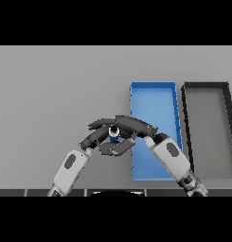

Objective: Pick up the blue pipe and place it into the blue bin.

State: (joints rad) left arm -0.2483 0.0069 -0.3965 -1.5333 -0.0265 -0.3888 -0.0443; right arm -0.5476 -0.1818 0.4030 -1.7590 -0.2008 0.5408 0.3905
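— Right hand (131, 126) first: what is it doing?

— It is reaching in from the lower right, across the blue bin's left edge, with its fingers curling round the blue pipe (114, 134). The pipe is sitting upright between the thumb below and the fingers above, just left of the bin, dark end showing on top.

— And the left hand (94, 137)?

— It is coming in from the lower left and lying right beside the pipe, fingers fairly straight, overlapping the right hand's fingers. Whether it is touching the pipe, I cannot tell.

— Is the pipe resting on the grey table (51, 94)?

— I cannot tell; the hands are hiding its base.

— Farther out?

— The blue bin (153, 94) is lying lengthwise away from the robot, and a dark bin (207, 118) is sitting just beside it on the right.
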